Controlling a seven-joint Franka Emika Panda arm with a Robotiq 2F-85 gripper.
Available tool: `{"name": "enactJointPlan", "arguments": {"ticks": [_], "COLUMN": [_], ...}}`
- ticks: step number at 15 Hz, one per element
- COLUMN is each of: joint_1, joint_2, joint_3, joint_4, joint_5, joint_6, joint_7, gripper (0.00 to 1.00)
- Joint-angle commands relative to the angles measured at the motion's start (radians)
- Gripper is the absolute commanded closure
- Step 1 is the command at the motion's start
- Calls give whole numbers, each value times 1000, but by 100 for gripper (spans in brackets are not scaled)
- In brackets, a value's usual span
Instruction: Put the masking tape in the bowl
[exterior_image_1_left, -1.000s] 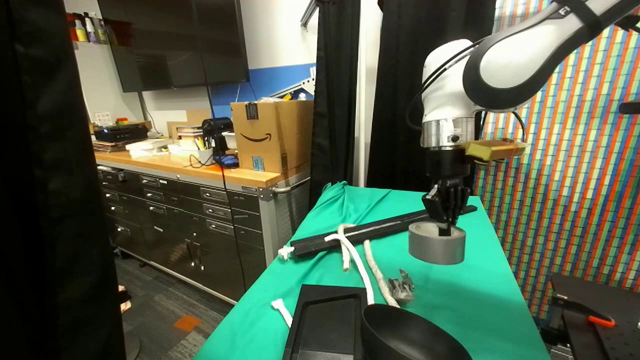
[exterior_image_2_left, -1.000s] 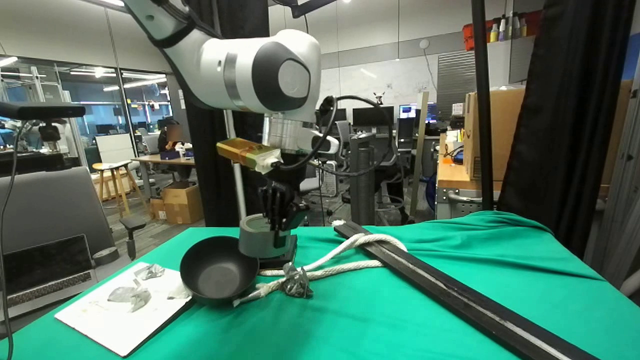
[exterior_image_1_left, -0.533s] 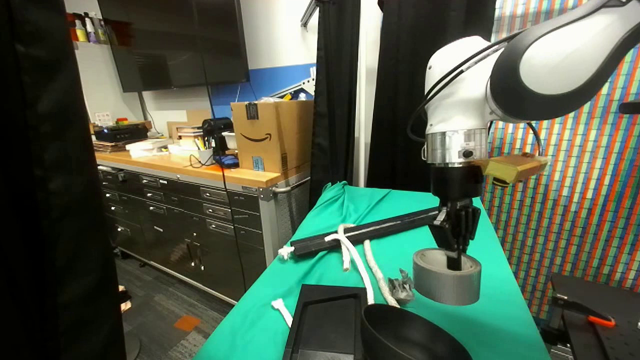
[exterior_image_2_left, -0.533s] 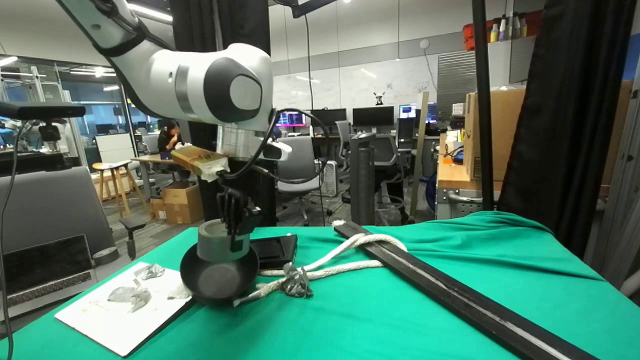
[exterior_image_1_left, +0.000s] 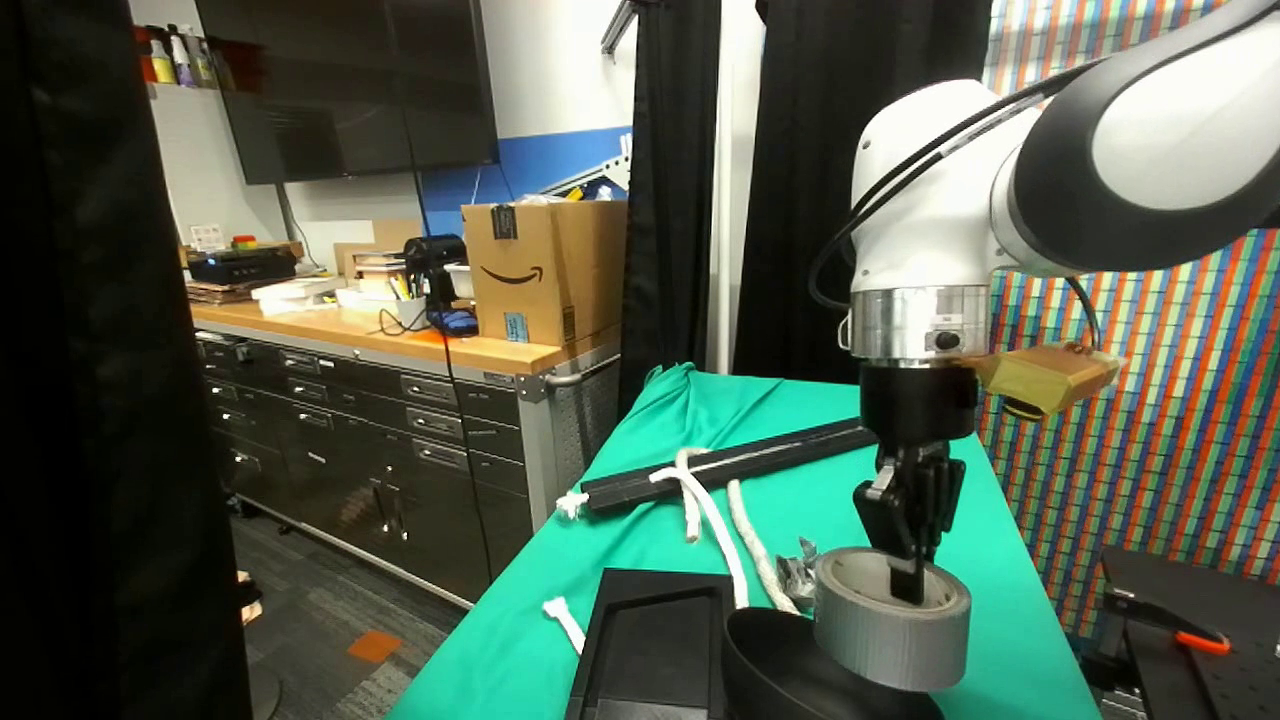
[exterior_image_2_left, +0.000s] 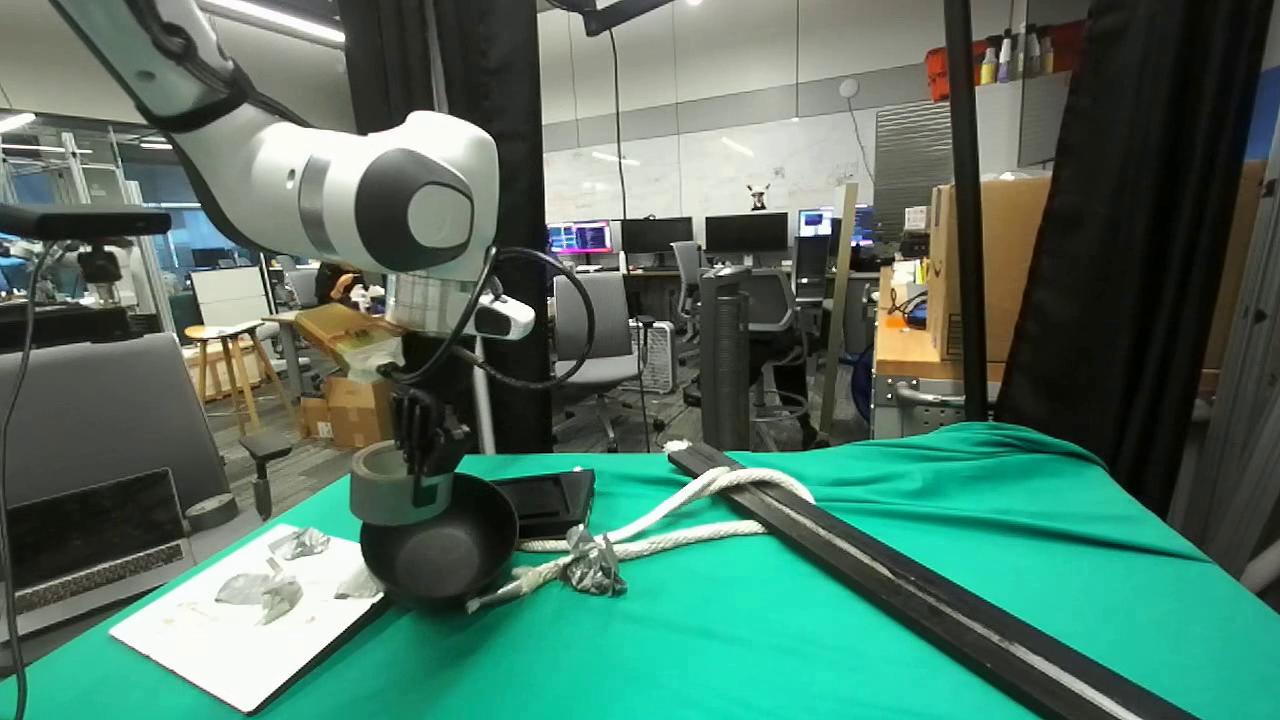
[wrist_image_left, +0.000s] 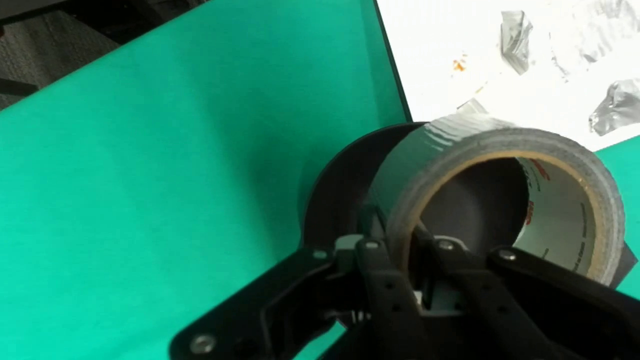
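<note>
Tape roll (exterior_image_1_left: 890, 645) is off the bench (exterior_image_2_left: 760, 640), held up over the bowl (exterior_image_2_left: 440, 560). Grey outside, tan edge at the core, pale inner wall with red and dark print; hollow faces up. Tool (wrist_image_left: 398, 236) is clamped on the ring's wall, one of its fingers (exterior_image_1_left: 908, 582) down in the hollow, the other on the outer side. In the wrist view the roll sits right of centre, bowl's dark floor visible through the ring. In an exterior view the roll overlaps the bowl's upper left rim; touching or just above, cannot tell. Bowl is black, standing on green cloth. Just beside it, lower left of that frame, a white board (exterior_image_2_left: 215, 650) with grey scraps (exterior_image_2_left: 278, 600). Black tray (exterior_image_1_left: 650, 640) also beside the bowl, bottom of frame. Pale rope (exterior_image_2_left: 690, 540) loops over a long black bar (exterior_image_2_left: 900, 578), centre to lower right. Crumpled silver wad (exterior_image_2_left: 595, 565) overlaps the rope in frame. Arm (exterior_image_1_left: 915, 180) enters upper right in an exterior view, yellowish block (exterior_image_1_left: 1045, 378) at its wrist. Well apart, left half: cardboard box (exterior_image_1_left: 545, 300) on a drawer cabinet (exterior_image_1_left: 350, 470).
</note>
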Motion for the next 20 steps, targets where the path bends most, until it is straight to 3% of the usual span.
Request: {"name": "enactJointPlan", "arguments": {"ticks": [1,10,11,12,14,15,17,20], "joint_1": [25,31,30,29,29,30,30,30], "joint_2": [27,66,68,70,71,69,69,69], "joint_3": [14,10,8,7,6,6,6,6], "joint_4": [16,23,27,27,26,8,10,12], "joint_5": [52,67,61,59,52,47,47,47], "joint_6": [72,131,119,119,118,116,116,116], "joint_7": [1,-9,-3,-6,-4,0,-1,-1], "gripper": [87,89,61,60,45,63,47,44]}}
